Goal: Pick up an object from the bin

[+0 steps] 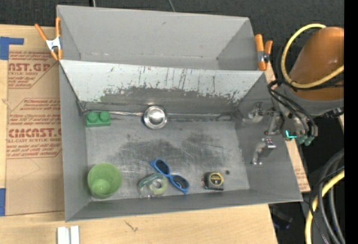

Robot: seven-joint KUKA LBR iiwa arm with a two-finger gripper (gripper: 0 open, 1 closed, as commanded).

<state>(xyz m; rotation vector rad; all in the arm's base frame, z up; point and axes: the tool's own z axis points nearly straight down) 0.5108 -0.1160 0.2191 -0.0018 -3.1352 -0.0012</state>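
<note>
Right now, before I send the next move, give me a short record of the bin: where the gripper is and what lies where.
gripper: at the right wall of the bin, over bare floor
nearest thing: black-and-yellow tape measure, front right
front middle: blue glasses-like thing, touching a clear tape roll
front left: green cup
back left: green brick, against the back wall
back middle: shiny round metal thing

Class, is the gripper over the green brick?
No: the green brick lies at the back left, while the gripper hangs at the far right side.
</note>
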